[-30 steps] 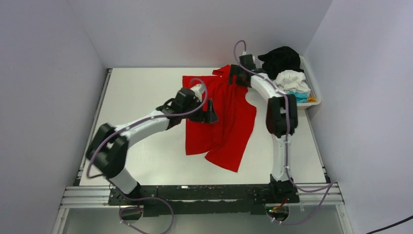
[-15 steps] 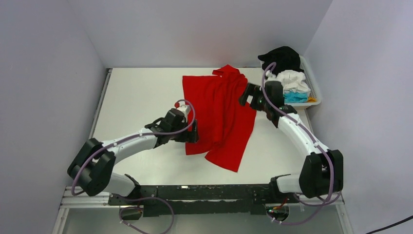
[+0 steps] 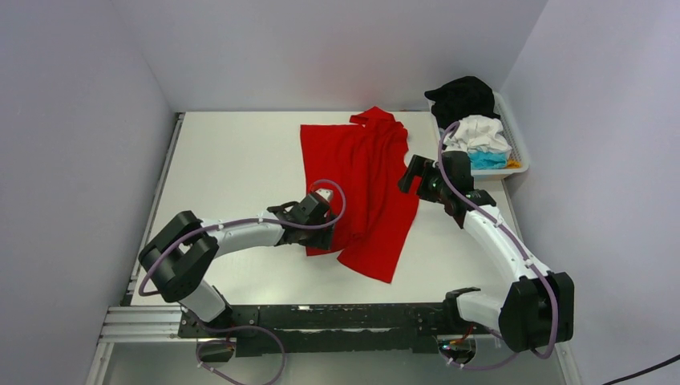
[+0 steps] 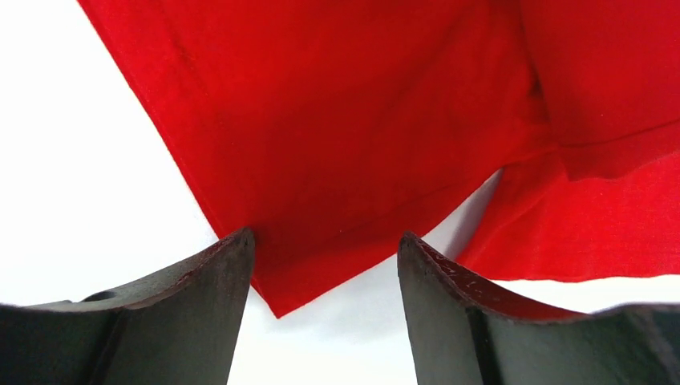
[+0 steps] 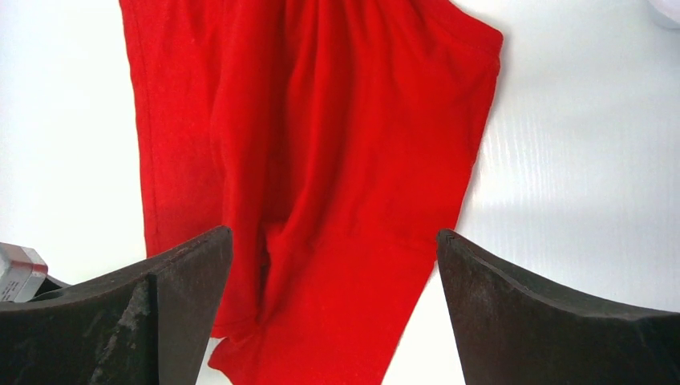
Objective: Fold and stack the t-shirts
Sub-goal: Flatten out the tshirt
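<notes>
A bright red t-shirt (image 3: 365, 188) lies crumpled and partly folded over itself in the middle of the table. My left gripper (image 3: 314, 234) is open and low over its near-left corner (image 4: 277, 301), which lies between the two fingers. My right gripper (image 3: 410, 178) is open and empty, hovering above the shirt's right edge (image 5: 345, 184). A black t-shirt (image 3: 463, 96), a white one (image 3: 479, 131) and a turquoise one (image 3: 486, 159) sit piled in the white basket (image 3: 518, 152) at the back right.
The white table (image 3: 232, 160) is walled on the left, back and right. The basket stands against the right wall. A black rail (image 3: 337, 317) with the arm bases runs along the near edge.
My left gripper has moved toward me along the shirt's left edge, down to its near-left corner. My right gripper has swung off the shirt's far collar to its right edge.
</notes>
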`<state>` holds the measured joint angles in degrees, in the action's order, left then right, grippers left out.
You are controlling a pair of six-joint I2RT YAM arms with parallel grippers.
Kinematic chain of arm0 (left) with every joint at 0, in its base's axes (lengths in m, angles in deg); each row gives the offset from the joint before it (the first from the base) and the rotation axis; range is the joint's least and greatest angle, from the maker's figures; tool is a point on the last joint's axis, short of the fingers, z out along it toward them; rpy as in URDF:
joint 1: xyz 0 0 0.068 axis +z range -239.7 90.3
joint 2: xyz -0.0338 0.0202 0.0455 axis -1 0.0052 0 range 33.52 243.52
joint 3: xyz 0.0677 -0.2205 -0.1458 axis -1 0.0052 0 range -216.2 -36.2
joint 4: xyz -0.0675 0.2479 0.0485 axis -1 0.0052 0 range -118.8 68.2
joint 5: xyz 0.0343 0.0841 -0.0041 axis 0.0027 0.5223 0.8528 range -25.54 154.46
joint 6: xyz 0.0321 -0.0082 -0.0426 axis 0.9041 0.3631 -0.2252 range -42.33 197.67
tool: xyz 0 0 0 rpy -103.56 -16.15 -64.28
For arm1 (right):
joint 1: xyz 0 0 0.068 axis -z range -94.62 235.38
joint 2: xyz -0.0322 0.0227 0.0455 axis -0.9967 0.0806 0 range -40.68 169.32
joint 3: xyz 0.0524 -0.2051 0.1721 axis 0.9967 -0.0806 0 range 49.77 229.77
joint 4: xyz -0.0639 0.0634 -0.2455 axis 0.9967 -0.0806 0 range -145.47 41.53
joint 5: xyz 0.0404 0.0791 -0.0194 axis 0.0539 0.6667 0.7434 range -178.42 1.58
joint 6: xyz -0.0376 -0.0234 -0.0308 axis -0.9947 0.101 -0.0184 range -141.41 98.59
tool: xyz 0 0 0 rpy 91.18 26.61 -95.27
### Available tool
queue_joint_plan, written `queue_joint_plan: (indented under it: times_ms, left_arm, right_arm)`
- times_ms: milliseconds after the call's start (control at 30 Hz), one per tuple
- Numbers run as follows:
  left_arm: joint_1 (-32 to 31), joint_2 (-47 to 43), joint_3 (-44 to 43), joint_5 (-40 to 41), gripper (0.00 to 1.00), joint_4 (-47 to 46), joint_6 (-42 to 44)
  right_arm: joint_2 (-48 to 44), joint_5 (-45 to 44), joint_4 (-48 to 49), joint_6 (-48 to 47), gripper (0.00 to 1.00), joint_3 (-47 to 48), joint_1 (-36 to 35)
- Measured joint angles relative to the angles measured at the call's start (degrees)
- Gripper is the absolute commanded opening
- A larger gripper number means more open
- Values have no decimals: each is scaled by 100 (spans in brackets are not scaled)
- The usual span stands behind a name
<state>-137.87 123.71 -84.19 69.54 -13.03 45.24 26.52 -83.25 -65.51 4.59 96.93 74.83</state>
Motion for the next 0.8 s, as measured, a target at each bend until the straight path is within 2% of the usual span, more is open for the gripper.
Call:
queue_joint_plan:
  times_ms: [200,500,633,800]
  left_arm:
    - [-31,-28,-15,306,70,199,-153]
    - [-212,-431,26,496,69,1012,-164]
    - [-334,-505,116,494,67,1045,-120]
    - [-328,-166,70,535,65,905,-90]
  right_arm:
    - [81,-22,-20,-4,100,0,0]
    - [179,-138,-57,-42,100,-20,2]
    - [181,-175,-52,-50,100,-98,2]
    - [192,-186,-70,-72,100,-109,0]
